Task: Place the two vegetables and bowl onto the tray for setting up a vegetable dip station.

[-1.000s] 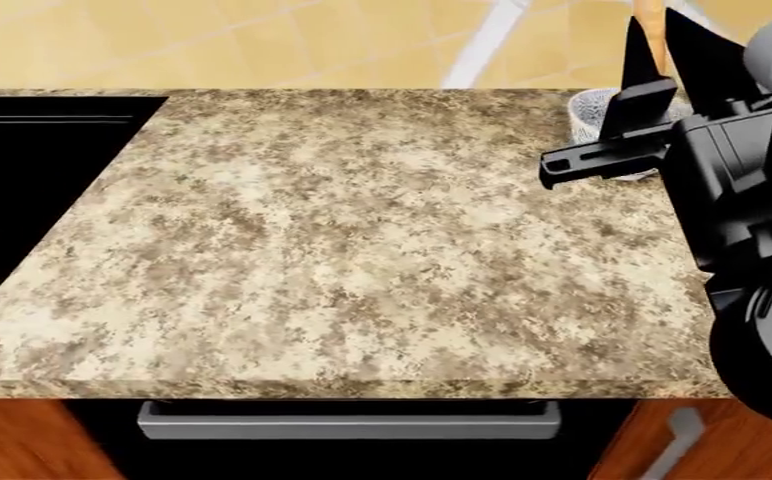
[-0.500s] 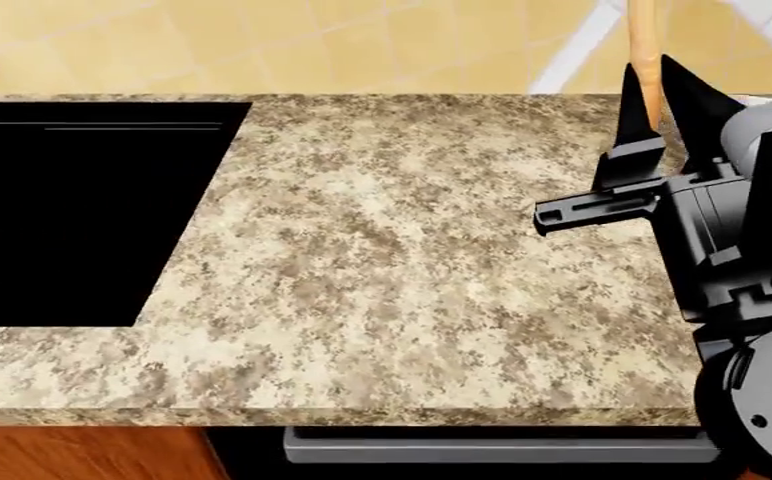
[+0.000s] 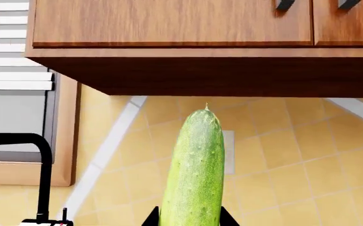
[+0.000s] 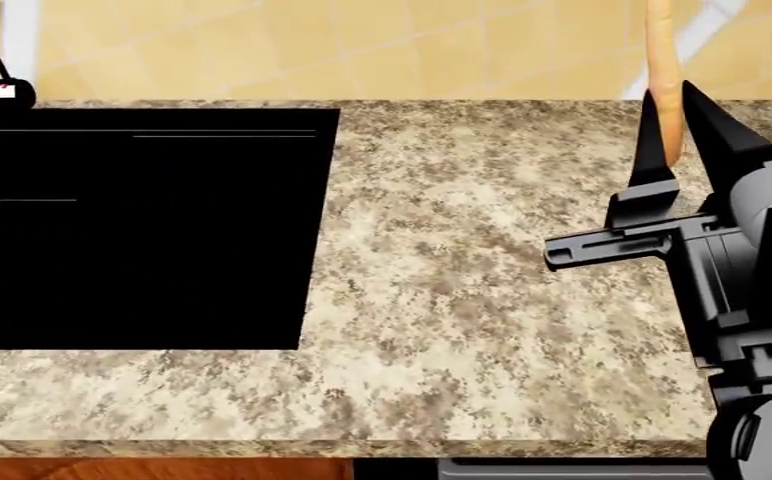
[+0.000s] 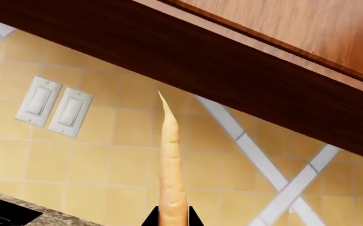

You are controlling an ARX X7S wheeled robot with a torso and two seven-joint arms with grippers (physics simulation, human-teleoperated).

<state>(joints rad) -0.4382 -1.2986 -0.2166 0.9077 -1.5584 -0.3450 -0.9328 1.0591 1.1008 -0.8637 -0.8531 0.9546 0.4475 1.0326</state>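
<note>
Wall: yellow-tan tiles (image 5: 119, 155) with pale diagonal grout bands covered the back wall in all three views.
Upper cabinets: brown wood cabinets (image 3: 169, 23) hung above the wall tiles; two dark handles showed at one door edge in the left wrist view.
Countertop: a speckled beige-and-brown stone countertop (image 4: 493, 300) filled most of the head view, meeting the tiled wall at its far edge.
Sink: a black rectangular sink (image 4: 133, 230) was recessed in the countertop at the head view's left.
Window: a slatted, wood-framed window (image 3: 15, 61) sat beside the cabinets in the left wrist view.
Faucet: a black faucet (image 3: 40, 174) rose near the window, and its base showed at the sink's far corner in the head view.
Right arm: the black right gripper (image 4: 673, 135) stood over the countertop's right part, fingers pointing up toward the wall.
Switches: two white wall switches (image 5: 55, 108) sat side by side on the tiles.
Cucumber: the cucumber (image 3: 194, 174) was clamped between the dark fingertips of the left gripper (image 3: 191, 220), upright before the wall, clear of any surface.
Carrot: the carrot (image 5: 170, 174) was pinched by the right gripper at its thick end, tapered tip toward the cabinet underside.
Bowl and tray: neither was visible in any view.
</note>
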